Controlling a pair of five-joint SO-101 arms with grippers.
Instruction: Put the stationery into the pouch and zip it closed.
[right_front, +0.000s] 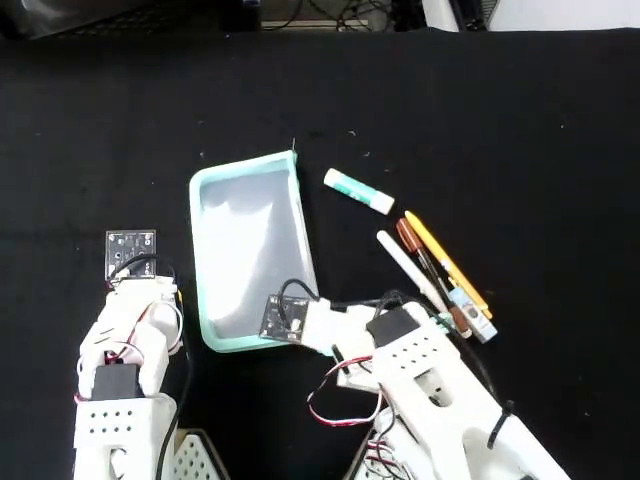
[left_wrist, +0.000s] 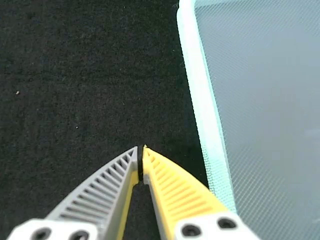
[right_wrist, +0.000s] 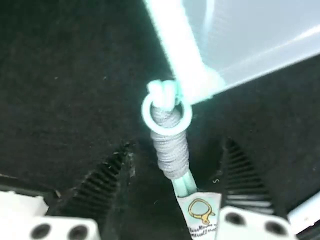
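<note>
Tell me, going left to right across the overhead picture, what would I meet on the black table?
left arm → pouch → glue stick → orange pen

**Black cloth table, cables past the far edge**

A black cloth-covered table (right_front: 520, 110) with a matte, felt-like weave takes up nearly the whole high view and runs to a straight far edge. Beyond that edge, thin dark cables (right_front: 335, 14) trail over a paler ground. A plain white surface (right_front: 560, 12) sits at the far right corner and a dim grey patch (right_front: 90, 15) at the far left. Light falls softly and evenly on the cloth. Close up, pale specks of lint (left_wrist: 18, 92) dot it.
</note>
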